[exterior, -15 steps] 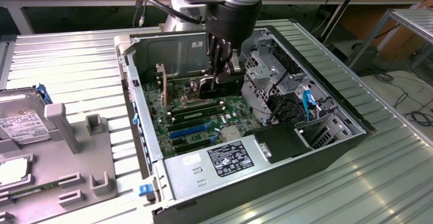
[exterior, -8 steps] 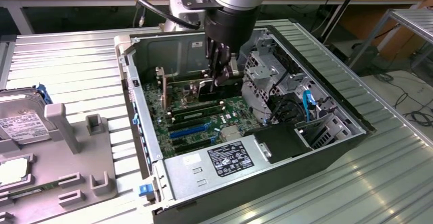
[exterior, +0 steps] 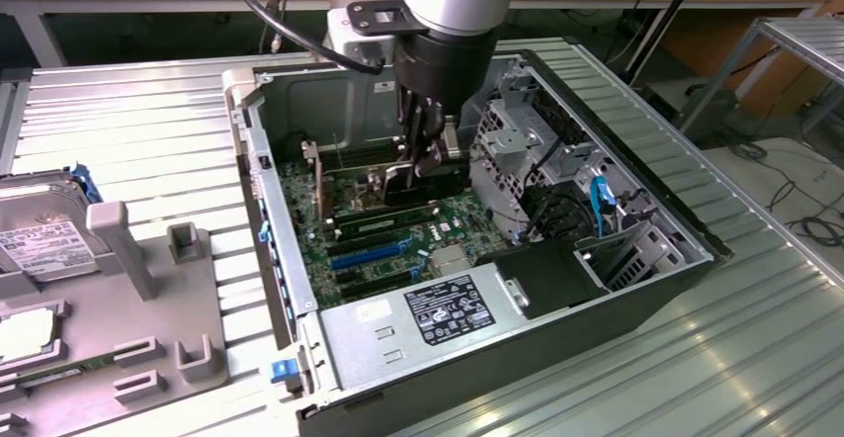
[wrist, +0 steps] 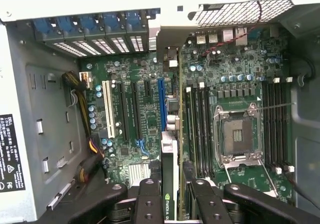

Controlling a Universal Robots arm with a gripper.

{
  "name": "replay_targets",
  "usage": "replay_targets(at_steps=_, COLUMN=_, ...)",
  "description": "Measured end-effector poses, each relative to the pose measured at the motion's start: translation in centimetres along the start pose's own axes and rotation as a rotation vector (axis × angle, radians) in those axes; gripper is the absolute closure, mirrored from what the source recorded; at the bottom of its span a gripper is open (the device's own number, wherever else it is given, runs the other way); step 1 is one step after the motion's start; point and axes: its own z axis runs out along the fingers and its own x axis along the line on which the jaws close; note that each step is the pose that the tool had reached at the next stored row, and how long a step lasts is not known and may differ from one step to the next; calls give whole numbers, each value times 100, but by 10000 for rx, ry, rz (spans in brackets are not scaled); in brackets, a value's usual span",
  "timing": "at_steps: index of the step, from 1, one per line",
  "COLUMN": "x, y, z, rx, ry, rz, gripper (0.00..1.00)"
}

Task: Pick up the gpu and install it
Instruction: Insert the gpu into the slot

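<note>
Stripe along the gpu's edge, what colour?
Green, on the gpu; wrist view shows it best.

DELL on black sticker [wrist: 11, 151]; Nvidia logo on gpu [wrist: 169, 184].

Slim gpu [wrist: 169, 179] edge-on over motherboard [wrist: 145, 114]

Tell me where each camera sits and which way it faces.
Exterior view: off the arm, above the open computer case, looking down into it; the arm shows.
Wrist view: on the wrist, looking down at the motherboard; the claw shows, shut on the gpu.
Shared: the motherboard inside the computer case.
</note>
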Motion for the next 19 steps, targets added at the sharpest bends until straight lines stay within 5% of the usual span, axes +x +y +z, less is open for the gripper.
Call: replay_targets(at_steps=19, x=25, y=33, z=161, rx=7, ry=-21, rz=-502, gripper=73)
